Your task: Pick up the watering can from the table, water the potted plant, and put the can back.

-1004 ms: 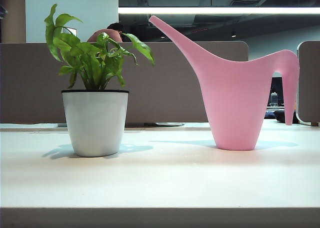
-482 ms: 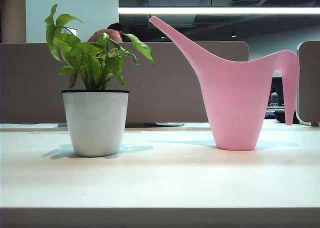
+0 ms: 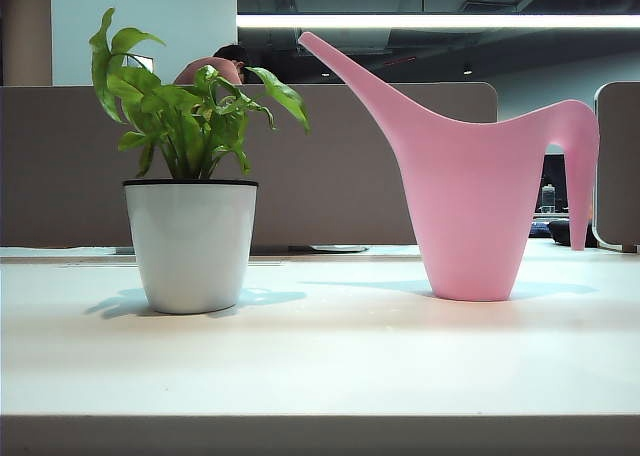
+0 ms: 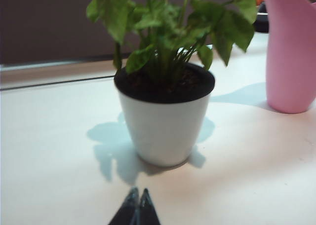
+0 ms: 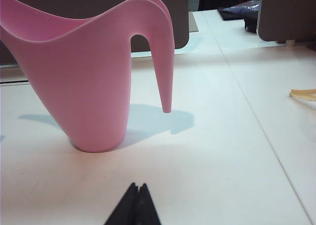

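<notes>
Office partitions (image 3: 330,166) in brown-grey close off the far side of the table (image 3: 320,366), a pale matte top with a darker front edge.

Exterior view. Potted plant (image 3: 190,176) stands upright on the left part of the table: bright green leaves, glossy white tapered pot, thin black rim. Watering can (image 3: 470,186) stands upright on the right part, well apart from the pot, pink, taller than the pot, its long spout slanting up toward the plant and its thin handle curving down on the far right. A ceiling light strip (image 3: 440,21) runs behind. No arm or gripper appears in this view.

Left wrist view. Left gripper (image 4: 137,205) shows only as two dark fingertips pressed together, jaws closed, holding nothing, well above table height and still back from the pot. Seen from above the rim here: dark soil filling the pot, which the exterior view hides. The can's pink base stands at the frame's edge beyond the plant. Picture slightly soft.

Right wrist view. Right gripper (image 5: 137,205) likewise shows two dark tips touching, jaws closed and empty, well above table height, short of the can and apart from it. The handle's free lower end hangs clear of the tabletop. A seam (image 5: 252,111) between table panels and a pale yellowish scrap (image 5: 303,93) lie beyond, neither visible from the exterior camera.
</notes>
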Available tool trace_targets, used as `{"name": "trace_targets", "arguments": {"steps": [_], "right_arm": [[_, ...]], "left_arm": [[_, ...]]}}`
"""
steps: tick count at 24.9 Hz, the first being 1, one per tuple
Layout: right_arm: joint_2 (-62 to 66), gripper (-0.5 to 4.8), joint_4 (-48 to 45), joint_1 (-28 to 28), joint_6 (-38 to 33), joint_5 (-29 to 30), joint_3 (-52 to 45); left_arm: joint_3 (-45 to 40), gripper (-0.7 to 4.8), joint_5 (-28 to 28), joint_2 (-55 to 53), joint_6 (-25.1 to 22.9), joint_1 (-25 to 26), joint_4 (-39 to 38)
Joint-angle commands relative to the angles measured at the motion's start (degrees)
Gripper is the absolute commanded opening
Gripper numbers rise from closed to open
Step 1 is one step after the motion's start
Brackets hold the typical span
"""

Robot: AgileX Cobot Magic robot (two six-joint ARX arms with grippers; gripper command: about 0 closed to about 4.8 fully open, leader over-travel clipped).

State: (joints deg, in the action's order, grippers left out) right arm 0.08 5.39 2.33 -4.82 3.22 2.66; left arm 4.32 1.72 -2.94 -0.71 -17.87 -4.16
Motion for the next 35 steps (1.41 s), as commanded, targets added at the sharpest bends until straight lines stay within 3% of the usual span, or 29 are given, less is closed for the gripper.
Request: {"name": "trace_targets", "arguments": {"steps": [1,5,10,13,18,20,23,35], "right_arm": [[-0.1,-0.09,-7.0,0.0,0.5,0.0,-2.3],[-0.1,-0.08,-7.8,-0.1,2.4,3.7,-2.6],[-0.1,-0.06,-3.9,0.0,2.2,4.4,-2.6],[-0.1,-0.06,-0.8,0.0,2.1,4.7,-2.6],[-0.1,-0.06,0.3,0.0,7.8,4.4,-2.6],[-0.1,-0.06,0.6,-0.1,7.8,4.6,-2.6],[-0.1,-0.06,0.8,-0.1,7.7,4.6,-2.6],[-0.1,-0.06,0.8,-0.6,7.7,4.4,-2.6]], "left_arm": [[-1.2,-0.05,-3.1,2.4,1.5,0.0,0.5],[-1.8,-0.05,-0.9,2.8,-2.1,0.0,0.6],[-3.0,-0.06,-0.5,2.8,-2.3,0.0,4.5],[-3.6,-0.06,-2.3,2.8,-2.1,0.0,7.5],[-4.0,-0.06,-3.2,2.8,-2.4,0.0,6.2],[-4.0,-0.06,-5.7,2.8,-4.9,0.0,6.4],[-4.0,-0.05,-7.8,2.8,-4.9,0.0,5.9],[-4.0,-0.05,-8.0,2.8,-4.9,0.0,5.4]]}}
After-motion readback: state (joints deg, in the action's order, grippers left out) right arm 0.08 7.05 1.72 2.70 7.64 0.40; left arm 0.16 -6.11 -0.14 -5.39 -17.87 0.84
